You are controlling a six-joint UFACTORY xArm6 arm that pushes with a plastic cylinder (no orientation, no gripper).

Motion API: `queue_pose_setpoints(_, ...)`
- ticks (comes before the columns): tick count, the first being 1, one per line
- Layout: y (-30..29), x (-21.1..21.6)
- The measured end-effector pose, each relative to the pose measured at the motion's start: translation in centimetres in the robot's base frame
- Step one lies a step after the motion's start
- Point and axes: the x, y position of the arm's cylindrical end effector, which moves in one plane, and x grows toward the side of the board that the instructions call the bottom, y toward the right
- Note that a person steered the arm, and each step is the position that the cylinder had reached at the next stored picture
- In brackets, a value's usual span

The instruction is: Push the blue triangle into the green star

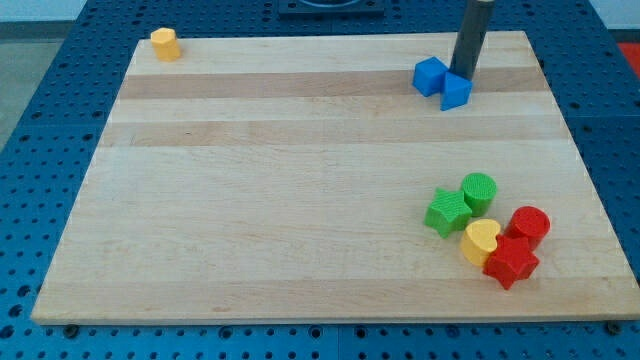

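Observation:
The blue triangle (456, 92) lies near the view's top right on the wooden board, touching a blue cube (431, 76) on its left. My tip (464, 75) stands just behind the triangle, at its top edge, to the right of the cube. The green star (447, 212) lies far below, at the view's lower right, at the left of a cluster of blocks.
A green cylinder (479, 190) sits next to the star's upper right. A yellow heart (481, 240), a red cylinder (528, 226) and a red star (511, 262) crowd its right. A yellow block (165, 44) sits at the board's (280, 200) top left corner.

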Motion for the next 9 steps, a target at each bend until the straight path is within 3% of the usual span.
queue_pose_setpoints(3,-2.7,2.4)
queue_pose_setpoints(9,-3.3,18.2)
